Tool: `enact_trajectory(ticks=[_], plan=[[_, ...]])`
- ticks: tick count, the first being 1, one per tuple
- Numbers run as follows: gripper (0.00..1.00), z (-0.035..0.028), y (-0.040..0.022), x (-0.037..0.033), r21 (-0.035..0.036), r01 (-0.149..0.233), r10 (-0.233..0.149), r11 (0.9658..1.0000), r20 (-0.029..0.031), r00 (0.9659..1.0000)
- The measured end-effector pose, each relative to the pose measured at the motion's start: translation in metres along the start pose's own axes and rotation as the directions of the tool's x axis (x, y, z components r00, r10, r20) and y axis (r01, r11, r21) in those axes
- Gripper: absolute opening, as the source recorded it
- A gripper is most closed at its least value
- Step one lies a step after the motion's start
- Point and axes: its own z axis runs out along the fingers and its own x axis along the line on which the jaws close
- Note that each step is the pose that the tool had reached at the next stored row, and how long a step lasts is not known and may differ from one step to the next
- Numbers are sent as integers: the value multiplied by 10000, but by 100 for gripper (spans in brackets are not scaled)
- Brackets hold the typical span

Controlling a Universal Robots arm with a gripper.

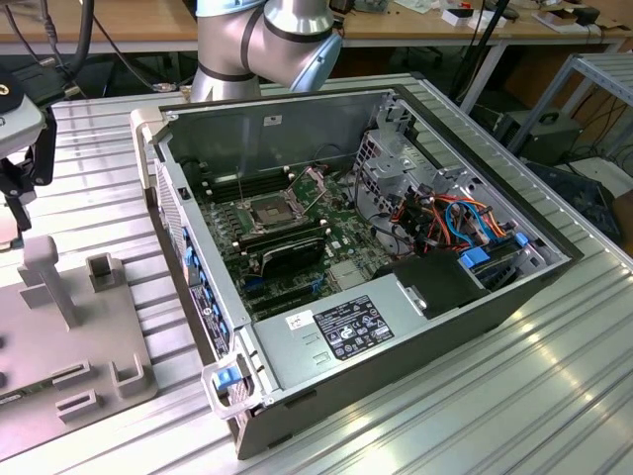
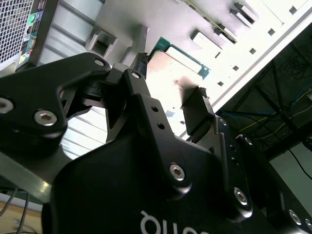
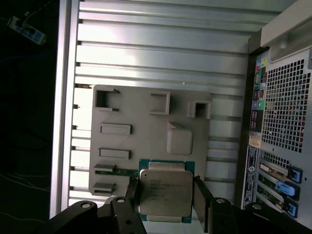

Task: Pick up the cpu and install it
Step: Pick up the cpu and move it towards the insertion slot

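The gripper (image 2: 170, 78) clamps the cpu (image 3: 163, 195) by two opposite edges, one of its fingers (image 3: 201, 204) pressed to each side, in both wrist views. The chip sits right at the fingertips. The grey plate (image 3: 141, 105) with its moulded pockets lies beyond it, seemingly some way off, which suggests the chip is already held clear of the plate, though no frame proves it.

So the pick-up looks done and the install is not. In the exterior view the arm (image 1: 267, 40) reaches out over the plate, and the open case (image 1: 257, 129) stands off to the gripper's side, well apart. The socket (image 1: 269, 210) on the board inside appears dark and unfilled, with nothing of the tool near it.

The cpu is a small flat square. Its dull silver-grey lid carries faint print and is framed by a thin rim of green board that shows on the sides the fingers leave free. The lid lies flat to the first wrist view. In the second wrist view the metal catches hard glare and washes nearly white, with a dark smudge near one finger that may be only a shadow.
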Motion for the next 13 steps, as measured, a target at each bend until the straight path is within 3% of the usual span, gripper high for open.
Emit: enact_trajectory(ticks=[13], plan=[[55, -1, -2, -23, 0, 0, 0, 10000, 0, 10000]])
